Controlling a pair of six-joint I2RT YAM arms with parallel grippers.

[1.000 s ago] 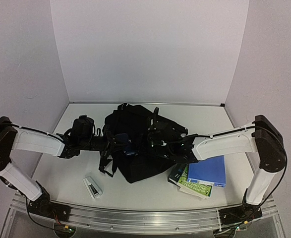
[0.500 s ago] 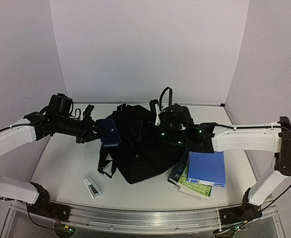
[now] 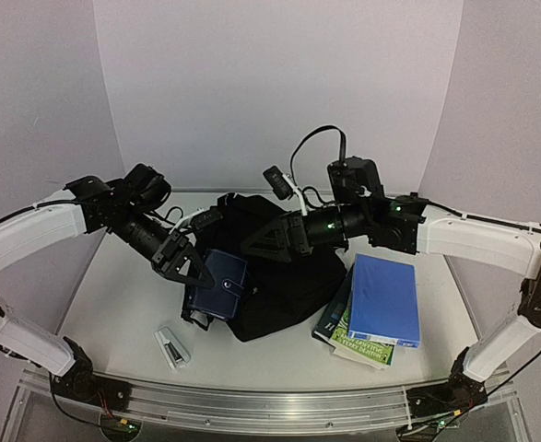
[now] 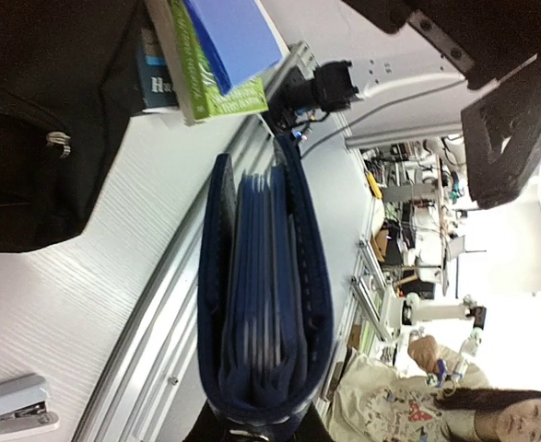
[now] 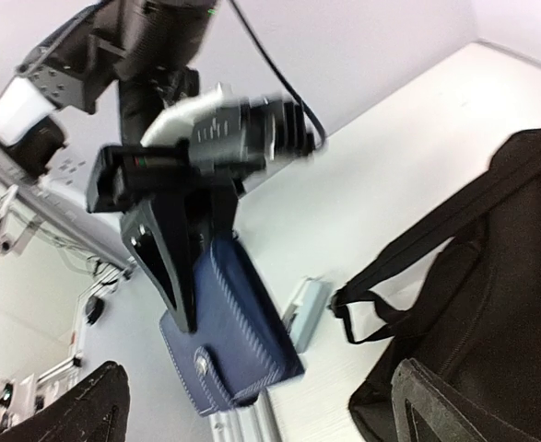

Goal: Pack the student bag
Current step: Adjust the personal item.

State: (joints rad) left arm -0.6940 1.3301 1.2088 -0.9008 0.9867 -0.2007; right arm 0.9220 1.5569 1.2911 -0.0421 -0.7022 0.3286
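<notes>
Since the earlier frame the left arm has come down and carried the wallet from the bag's far left side to its near-left edge, and the right arm has lifted off the fabric and spread its fingers. The student bag [image 3: 279, 290] lies slumped in the middle of the table [image 3: 113, 304], between the two arms. Whether its mouth is open I cannot tell, because the right arm covers that part. The right gripper [image 3: 266, 241] hovers just above the bag with its jaws wide and nothing in them. The left gripper [image 3: 189, 269] is clamped on one edge of the dark navy wallet [image 3: 222, 284], which hangs beside the bag's straps and not clearly over any opening. I think the main risk is that soft fabric with nothing holding it sags shut, so a released wallet slides off towards the stapler [image 3: 170, 348]. The thin grip on one edge could also slip, the straps may catch a finger, and the two claws are near enough to hit each other. The books [image 3: 383, 308] on the right are not yet packed.
</notes>
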